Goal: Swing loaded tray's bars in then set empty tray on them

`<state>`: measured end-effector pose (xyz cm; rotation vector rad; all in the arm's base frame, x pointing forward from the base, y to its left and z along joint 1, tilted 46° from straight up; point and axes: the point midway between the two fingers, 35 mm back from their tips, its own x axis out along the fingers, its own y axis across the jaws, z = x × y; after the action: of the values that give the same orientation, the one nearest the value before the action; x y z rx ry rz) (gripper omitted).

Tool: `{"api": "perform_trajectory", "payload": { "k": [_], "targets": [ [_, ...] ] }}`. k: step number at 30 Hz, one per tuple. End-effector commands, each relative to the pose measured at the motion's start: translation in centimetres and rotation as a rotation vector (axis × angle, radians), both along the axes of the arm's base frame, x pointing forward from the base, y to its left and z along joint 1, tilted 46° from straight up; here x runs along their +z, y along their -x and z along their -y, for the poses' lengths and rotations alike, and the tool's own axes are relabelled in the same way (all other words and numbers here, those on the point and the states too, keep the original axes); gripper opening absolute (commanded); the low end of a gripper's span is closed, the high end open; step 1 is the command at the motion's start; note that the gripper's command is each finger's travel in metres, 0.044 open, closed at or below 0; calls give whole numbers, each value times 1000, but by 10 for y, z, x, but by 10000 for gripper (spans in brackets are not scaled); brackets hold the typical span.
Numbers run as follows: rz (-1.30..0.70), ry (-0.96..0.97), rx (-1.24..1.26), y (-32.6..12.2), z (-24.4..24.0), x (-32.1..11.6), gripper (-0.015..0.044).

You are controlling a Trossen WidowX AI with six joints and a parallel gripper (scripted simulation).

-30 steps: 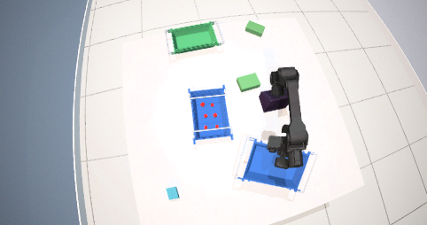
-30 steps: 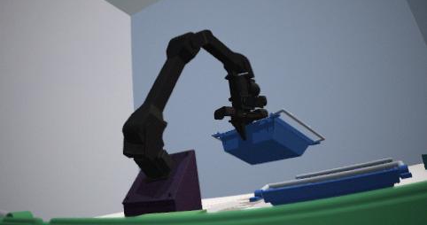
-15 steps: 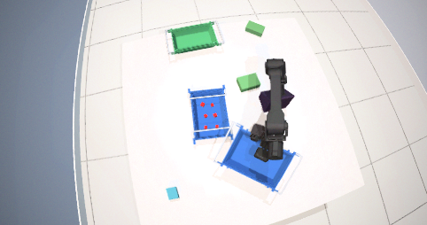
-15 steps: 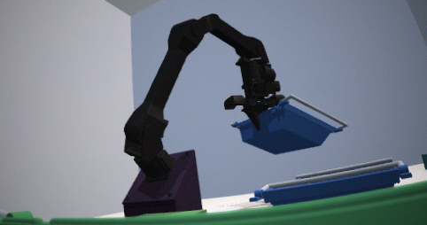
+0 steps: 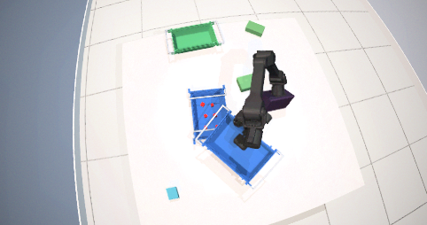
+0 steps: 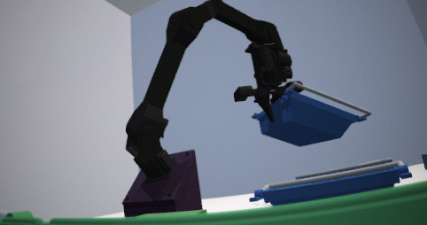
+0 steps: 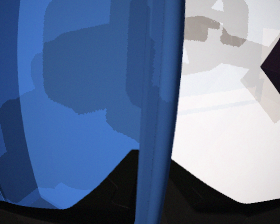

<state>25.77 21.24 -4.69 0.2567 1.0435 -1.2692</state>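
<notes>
The loaded blue tray point(image 5: 192, 117) point(image 6: 337, 189) stands on the table with small red blocks point(image 5: 203, 104) inside. Both its wire bars lie in across its top, one bar point(image 5: 207, 96) near the far end and the other point(image 5: 201, 130) near the opposite end. My gripper point(image 5: 249, 140) point(image 6: 275, 104) point(image 7: 144, 157) is shut on one long side wall of the empty blue tray point(image 5: 235, 149) point(image 6: 310, 123) point(image 7: 158, 110). It holds this tray well above the table, turned at an angle to the loaded one. From above, one end of the held tray hides the loaded tray's lower right corner. Whether it hangs level is hard to tell.
A green tray point(image 5: 195, 38) stands at the back with its bars out over its ends. Green blocks point(image 5: 255, 28) point(image 5: 244, 82) lie behind and beside the arm. A small cyan block point(image 5: 173, 193) lies at the lower left. The arm's purple base point(image 5: 280, 100) point(image 6: 186, 183) point(image 7: 278, 65) stands to the right.
</notes>
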Motion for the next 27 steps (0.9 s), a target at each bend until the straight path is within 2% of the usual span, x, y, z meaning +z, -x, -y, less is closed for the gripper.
{"api": "perform_trajectory", "payload": {
  "k": [1,27],
  "targets": [
    [73,-11,-41,-15,9,18,0],
    [369,62,-368,-69,120,91,0]
  ]
}}
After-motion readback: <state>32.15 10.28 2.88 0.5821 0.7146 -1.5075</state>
